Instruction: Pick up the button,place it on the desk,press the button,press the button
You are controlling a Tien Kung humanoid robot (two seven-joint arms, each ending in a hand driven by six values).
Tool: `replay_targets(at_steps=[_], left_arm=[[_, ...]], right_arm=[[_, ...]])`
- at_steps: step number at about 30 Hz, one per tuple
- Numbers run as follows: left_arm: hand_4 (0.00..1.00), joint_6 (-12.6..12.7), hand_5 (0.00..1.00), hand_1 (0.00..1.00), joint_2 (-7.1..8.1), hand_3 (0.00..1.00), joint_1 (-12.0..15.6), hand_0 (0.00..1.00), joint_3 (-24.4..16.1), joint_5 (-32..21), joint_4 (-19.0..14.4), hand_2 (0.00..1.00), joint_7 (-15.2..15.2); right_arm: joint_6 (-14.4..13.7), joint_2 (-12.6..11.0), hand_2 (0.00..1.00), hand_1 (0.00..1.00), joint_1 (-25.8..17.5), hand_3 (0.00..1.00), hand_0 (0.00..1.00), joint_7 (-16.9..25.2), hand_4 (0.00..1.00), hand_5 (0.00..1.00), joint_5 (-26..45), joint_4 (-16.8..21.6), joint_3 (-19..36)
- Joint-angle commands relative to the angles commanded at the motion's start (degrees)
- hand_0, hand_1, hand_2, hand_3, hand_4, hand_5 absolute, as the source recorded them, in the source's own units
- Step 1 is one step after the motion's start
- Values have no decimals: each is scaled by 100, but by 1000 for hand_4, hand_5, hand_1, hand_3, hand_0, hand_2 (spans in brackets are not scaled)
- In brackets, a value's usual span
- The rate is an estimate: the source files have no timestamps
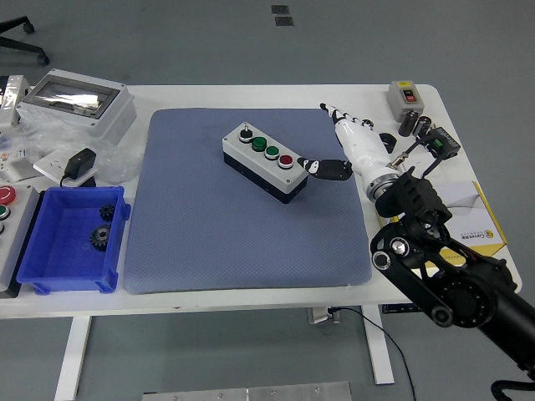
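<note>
Sitting just left of robot hand: button box

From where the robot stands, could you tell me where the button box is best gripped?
Grip the button box across its long flat side walls, coming from the right, where the right hand is. Its top carries knobs and buttons, so a top grasp looks awkward.

Right arm stretched forward, its hand flat, fingers loosely spread, palm empty
</note>
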Motion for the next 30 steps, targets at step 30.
replay_targets(at_steps=[30], left_arm=[[273,28,42,498,42,603,-65,633,20,-9,-78,494,157]], right_arm=[[73,947,998,998,1547,998,998,109,998,499,1335,-2910,-1409]])
